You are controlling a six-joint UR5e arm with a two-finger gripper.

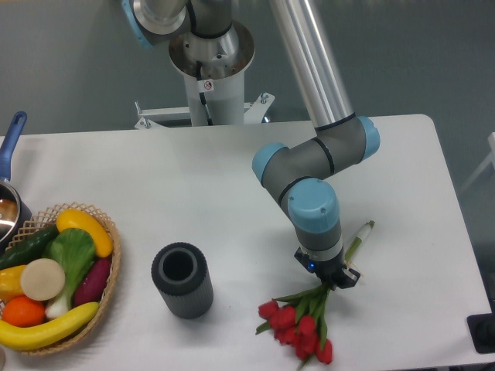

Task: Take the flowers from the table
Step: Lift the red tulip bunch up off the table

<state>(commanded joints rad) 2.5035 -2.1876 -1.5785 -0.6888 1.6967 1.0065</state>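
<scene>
Pincer (338, 277) sits low on the flowers (303, 328) at lower right of the desk (193, 193); can't tell its opening. Thin stems might slip out sideways.

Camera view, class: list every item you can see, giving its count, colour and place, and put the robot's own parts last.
flowers: one bunch, red with green stems, front right
grey cylinder: one, dark grey, upright, front centre
basket: one, wicker, front left, holding colourful fruit and vegetables
pot: one, blue handle, left edge, cut off
table: one, white
robot base: one, white, behind the table
arm: one, silver, grey and blue
gripper: one, black, down at the flower stems, jaws hidden
</scene>
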